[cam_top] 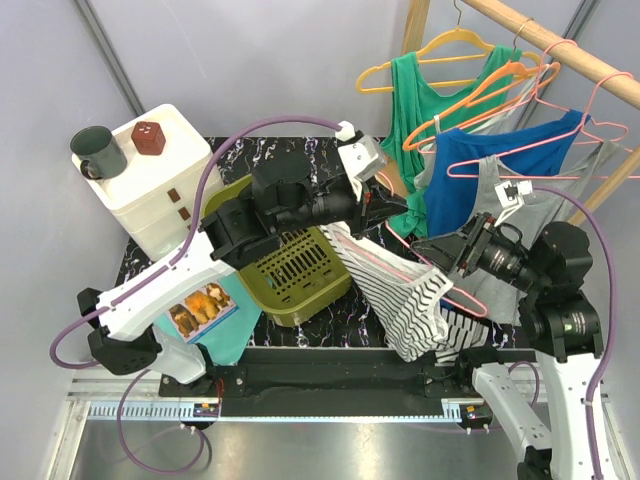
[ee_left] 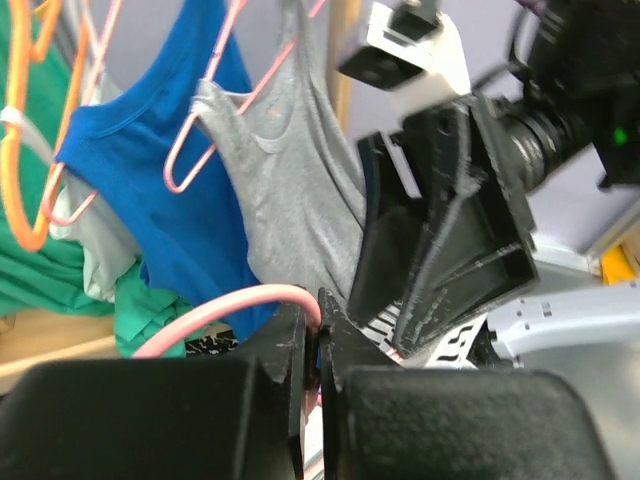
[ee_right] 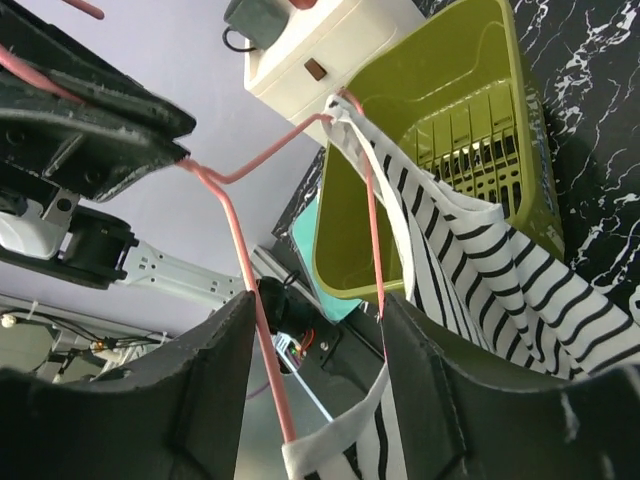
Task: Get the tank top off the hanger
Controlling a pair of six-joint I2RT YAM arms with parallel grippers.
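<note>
Counting from overhead gives two arms and one striped tank top point(cam_top: 405, 300), threaded on one pink hanger point(ee_left: 250, 295) and held high over the worktop point(cam_top: 300, 150) at about 4 o'clock from centre. The hanger wire is pinched by the left fingers point(ee_left: 300, 345), which are pressed together on it. The right fingers point(cam_top: 437, 250) are spread, with hanger wire and striped cloth seen between them.

On the wooden rail point(cam_top: 560, 45) at 1 o'clock are hung one yellow hanger point(cam_top: 425, 47), one orange hanger point(ee_left: 12, 150) and at least two pink rail hangers point(ee_left: 176, 186), with one green top point(cam_top: 405, 100), one blue top point(cam_top: 470, 170) and one grey top point(ee_left: 290, 180).

One olive basket point(cam_top: 300, 270) is seen at centre. One white drawer unit point(cam_top: 165, 190) at 10 o'clock is topped by one dark mug point(cam_top: 97, 152) and one red-brown block point(cam_top: 148, 137).

The worktop is black with marble veining, and the walls are pale lilac. The rail's right end is cut off, so the overlapped hangers cannot be counted surely.
</note>
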